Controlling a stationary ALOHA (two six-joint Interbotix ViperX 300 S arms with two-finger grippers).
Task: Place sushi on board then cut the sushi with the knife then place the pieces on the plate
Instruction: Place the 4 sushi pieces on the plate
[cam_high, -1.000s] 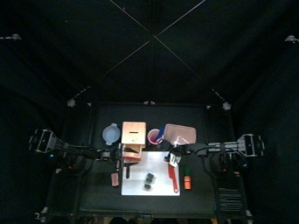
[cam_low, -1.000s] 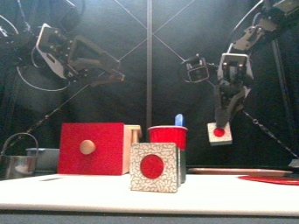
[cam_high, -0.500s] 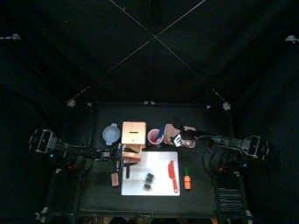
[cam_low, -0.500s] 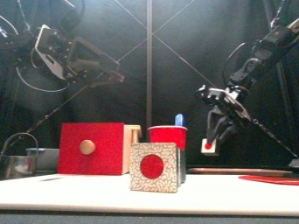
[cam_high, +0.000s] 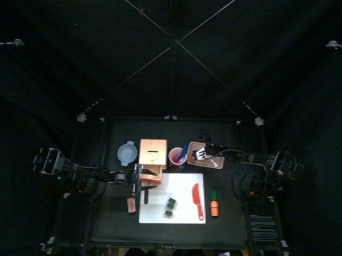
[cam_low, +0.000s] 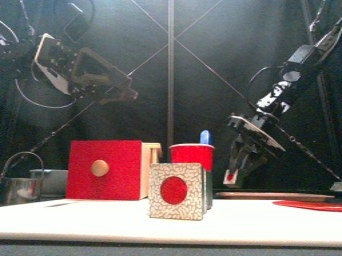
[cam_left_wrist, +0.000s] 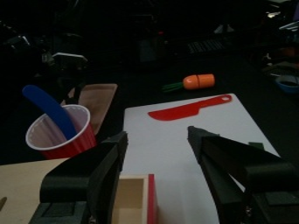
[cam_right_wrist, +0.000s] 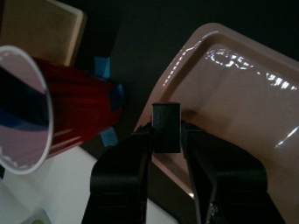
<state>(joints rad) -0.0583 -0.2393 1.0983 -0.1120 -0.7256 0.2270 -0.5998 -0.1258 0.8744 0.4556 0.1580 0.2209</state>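
– at the table's back edge, just right of the red cup (cam_right_wrist: 70, 96): is that your right pincer (cam_right_wrist: 167, 133)? what's in it?
– mine, yes. it's pinched narrow on one sushi piece (cam_right_wrist: 167, 112), a dark block gripped by its sides. it hangs above the pink plate (cam_right_wrist: 239, 96), over the edge on the cup's side.
– and the rest of the roll (cam_low: 178, 192)?
– on the white board (cam_high: 181, 185), toward the table's front edge. the red knife (cam_left_wrist: 193, 109) lies flat on the board beside it. my left pincer (cam_left_wrist: 156, 134) hangs by the board's left edge, spread wide, holding nothing.
– so the step in hand is setting the piece on the plate. how do you do it well?
– i'd carry the piece further in first, past the raised rim and over the flat middle. on the slope it would likely tip or slide off.
– and the cup?
– i'd keep my wrist clear of it. it stands just beside the plate with the blue knife (cam_low: 205, 136) sticking up. then i'd lower until the block's underside meets the plate, and only then part the jaws, gently. after that i'd lift straight up so no pad drags the piece over.
– anything you can't judge?
– how much air is left under the block. none of my views shows that gap cleanly.
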